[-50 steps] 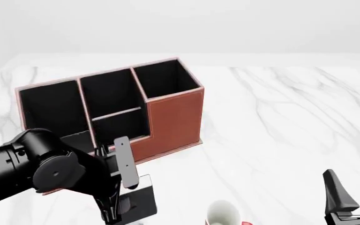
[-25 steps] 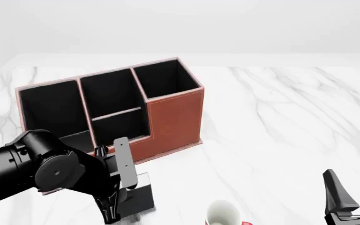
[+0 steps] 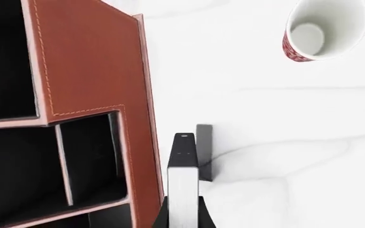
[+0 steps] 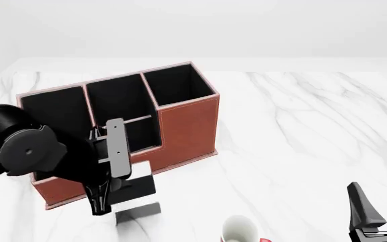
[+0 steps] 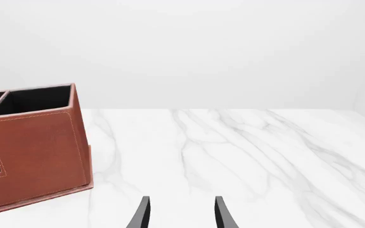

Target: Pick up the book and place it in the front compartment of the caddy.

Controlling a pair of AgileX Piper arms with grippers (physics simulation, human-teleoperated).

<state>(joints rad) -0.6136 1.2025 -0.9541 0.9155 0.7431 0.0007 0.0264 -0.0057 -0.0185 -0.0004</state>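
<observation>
Two arms showed, both partly cut off. Left gripper (image 4: pixel 103 201) was clamped on the book (image 4: pixel 136 187), lifted off the table (image 4: pixel 301 126) just beside the caddy (image 4: pixel 183 128); fingertips mostly hidden. Right gripper (image 5: pixel 180 213) was spread apart, nothing between. Mug (image 3: pixel 322 28) stood cropped.

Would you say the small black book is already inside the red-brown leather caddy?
No, the left gripper holds the book outside the caddy's wall.

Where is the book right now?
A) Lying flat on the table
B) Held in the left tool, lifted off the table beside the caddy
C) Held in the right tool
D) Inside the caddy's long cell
B: the left tool grips the book above its shadow, outside the caddy.
</observation>
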